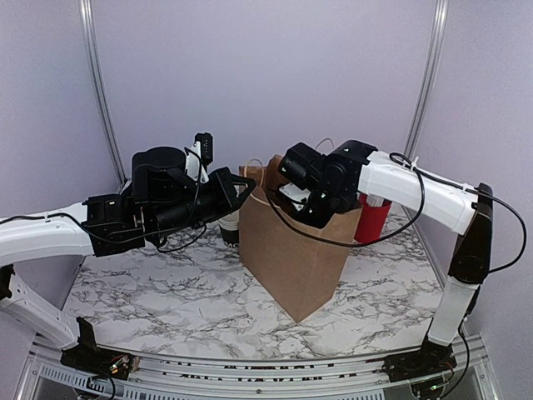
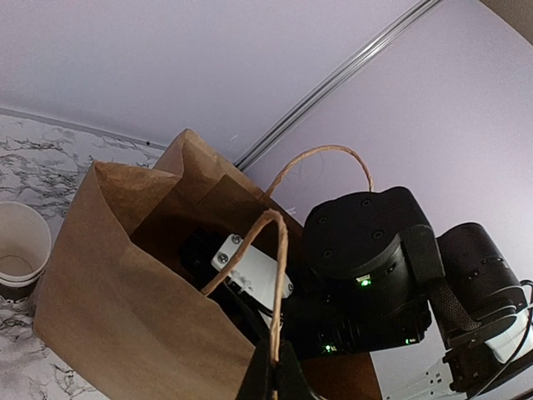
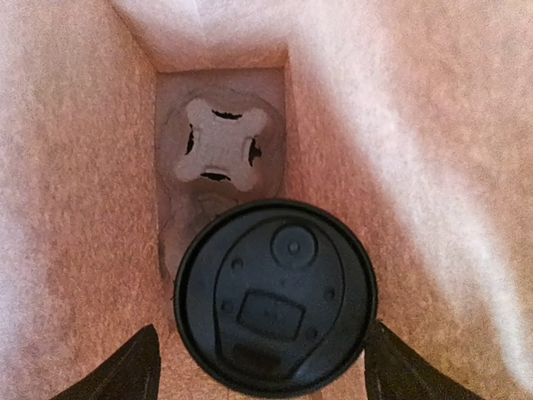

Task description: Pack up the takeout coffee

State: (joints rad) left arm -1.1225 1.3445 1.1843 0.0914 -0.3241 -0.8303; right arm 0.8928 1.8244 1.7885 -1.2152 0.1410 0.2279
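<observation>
Releasing looks the step: above, left gripper (image 1: 244,187) meets the bag (image 1: 291,250) top. Left wrist: jaws shut on its handle (image 2: 278,283). Right wrist: right gripper (image 3: 262,362) jaws wide, flanking the coffee (image 3: 275,296) low in the bag; next, withdraw straight up.

From above, the paper bag (image 1: 291,250) is hiding the right gripper (image 3: 261,327) and the takeout coffee (image 3: 275,308) inside it, the right arm (image 1: 408,187) is covering part of the red cylinder (image 1: 372,220), and the open cup (image 1: 231,230) is showing only partly behind the left gripper (image 1: 248,185). In the right wrist view the lid (image 3: 291,246) is concealing the cup body, and the lower edge is cutting off the gripper's fingers (image 3: 125,372). The left wrist view is cropping that gripper, the bag's base and the open cup.
</observation>
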